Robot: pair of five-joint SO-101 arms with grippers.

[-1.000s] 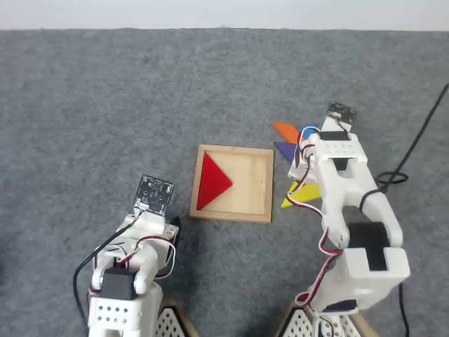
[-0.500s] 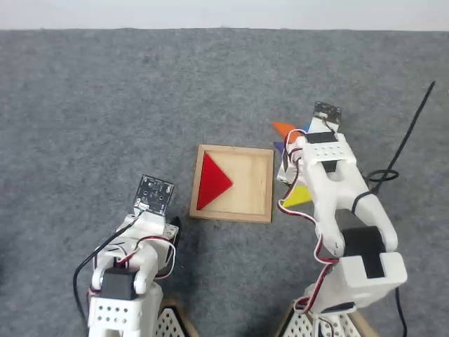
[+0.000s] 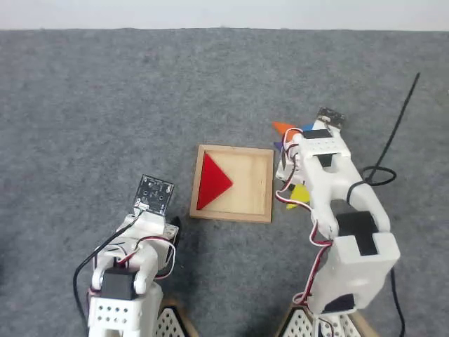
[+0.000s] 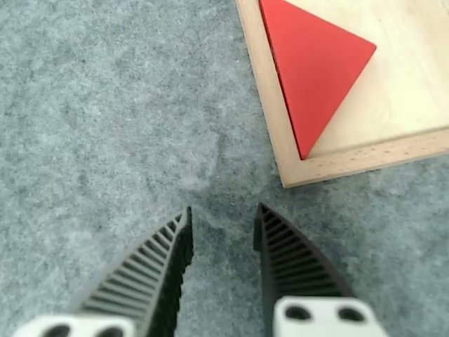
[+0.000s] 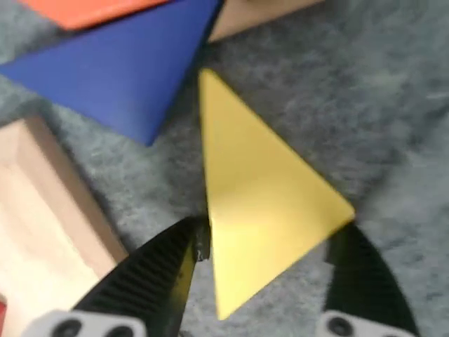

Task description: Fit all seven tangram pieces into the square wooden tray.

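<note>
The square wooden tray point(image 3: 265, 184) lies at the centre of the high view on grey carpet point(image 3: 105, 98). A red triangle point(image 3: 210, 181) lies flat inside it against its left wall, and the rest of the tray floor is bare wood.

The right arm point(image 3: 330, 165) stretches up the right half of the frame, and its wrist is over a cluster of loose pieces just right of the tray. The right gripper point(image 5: 270, 239) is spread wide, with a finger on each side of the yellow triangle point(image 5: 259, 196), which lies flat on the carpet. One finger point(image 5: 158, 277) touches the triangle's long edge. Whether the other finger touches it cannot be told. A dark blue triangle point(image 5: 119, 63) lies just beside the yellow one, near the tray's outer wall, and an orange piece point(image 3: 284, 128) lies beyond it.

The left arm point(image 3: 137, 246) is in the lower left of the high view. The left gripper point(image 4: 223, 214) has its ribbed fingers parted over bare carpet and holds nothing, near the tray's lower left corner.
</note>
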